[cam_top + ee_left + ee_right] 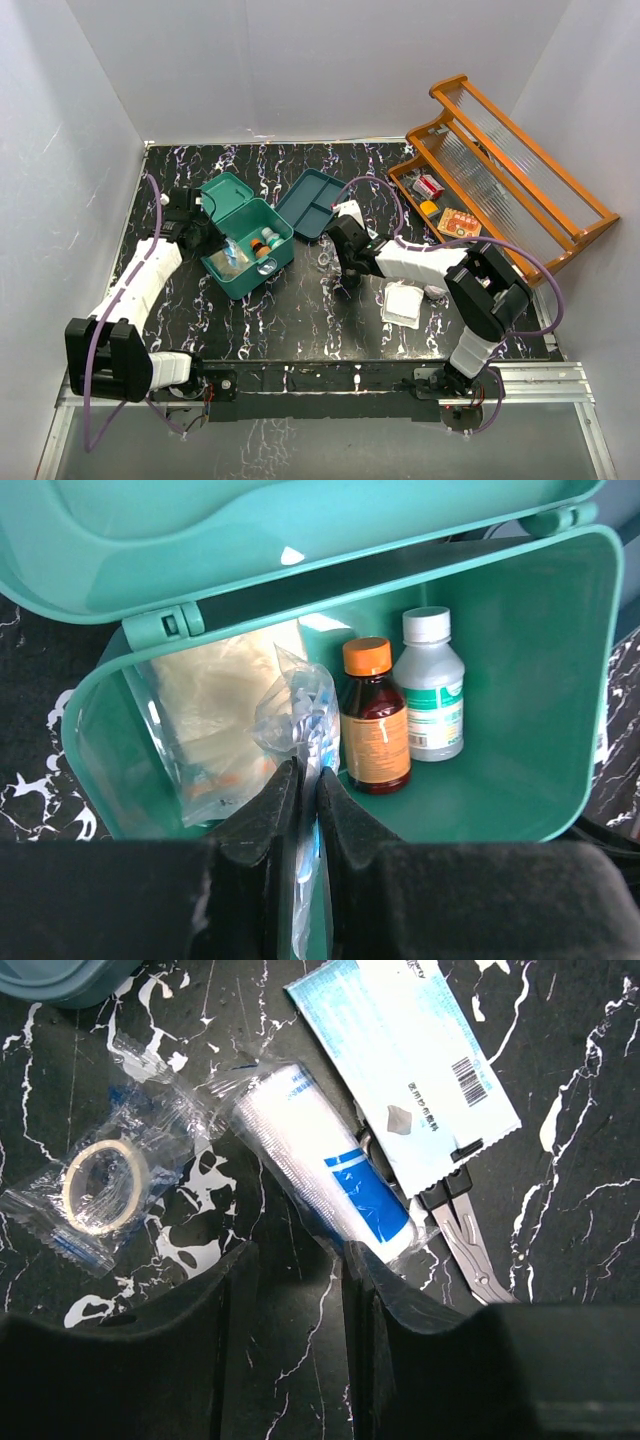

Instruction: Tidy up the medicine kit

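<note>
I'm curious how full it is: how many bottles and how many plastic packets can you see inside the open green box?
Bottles: 2, orange-capped bottle, white-capped bottle
Clear packets: 2, large packet, small packet
Total: 4 visible in the medicine kit

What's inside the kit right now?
In the kit: a brown orange-capped bottle, a white-capped bottle, a flat clear pouch, and a crinkled clear packet pinched by the left end effector. Whatever lies under the pouch and packet is covered.
</note>
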Motion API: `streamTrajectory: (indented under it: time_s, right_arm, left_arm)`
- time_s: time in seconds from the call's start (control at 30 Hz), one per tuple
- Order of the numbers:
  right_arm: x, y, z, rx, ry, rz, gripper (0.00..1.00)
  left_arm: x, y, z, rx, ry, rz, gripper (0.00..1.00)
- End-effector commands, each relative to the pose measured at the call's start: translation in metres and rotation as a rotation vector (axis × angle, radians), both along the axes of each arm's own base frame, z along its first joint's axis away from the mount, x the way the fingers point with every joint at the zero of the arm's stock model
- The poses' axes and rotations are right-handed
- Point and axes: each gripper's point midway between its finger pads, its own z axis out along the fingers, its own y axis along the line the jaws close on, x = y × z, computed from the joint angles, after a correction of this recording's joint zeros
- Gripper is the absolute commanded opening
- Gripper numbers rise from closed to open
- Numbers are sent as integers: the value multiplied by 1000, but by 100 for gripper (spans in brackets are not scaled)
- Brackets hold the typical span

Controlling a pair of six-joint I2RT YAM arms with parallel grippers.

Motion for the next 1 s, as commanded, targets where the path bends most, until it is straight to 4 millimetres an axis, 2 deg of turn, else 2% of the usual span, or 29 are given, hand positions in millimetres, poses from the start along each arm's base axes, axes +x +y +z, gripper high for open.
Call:
streamTrajectory:
  time_s: [0.0, 0.27, 0.37, 0.47, 0.57, 0.63, 0.83, 0.9, 0.97]
  right_arm:
    - [18, 8, 28, 36, -84, 7, 37]
    - [14, 4, 34, 40, -96, 26, 37]
    - [14, 5, 36, 42, -99, 32, 38]
    - [14, 6, 37, 49, -100, 34, 38]
    - [13, 7, 37, 59, -95, 36, 38]
    - [13, 9, 36, 65, -92, 39, 38]
    - [14, 12, 35, 74, -84, 42, 38]
    - [13, 13, 33, 75, -78, 43, 38]
    - [13, 14, 32, 77, -76, 44, 38]
  left_arm:
    - [-9, 8, -10, 36, 37, -10, 6]
    - [-4, 3, -27, 5, 54, -21, 10]
    - [-7, 11, -29, 28, 73, 18, 11]
    - [-14, 23, -28, 83, 111, 64, 25]
    - [-16, 29, -16, 119, 125, 64, 42]
    - [-16, 30, -6, 125, 132, 66, 47]
    - [-16, 41, 16, 180, 138, 91, 44]
    - [-8, 35, 20, 160, 113, 58, 39]
    - [0, 20, 17, 97, 84, -7, 34]
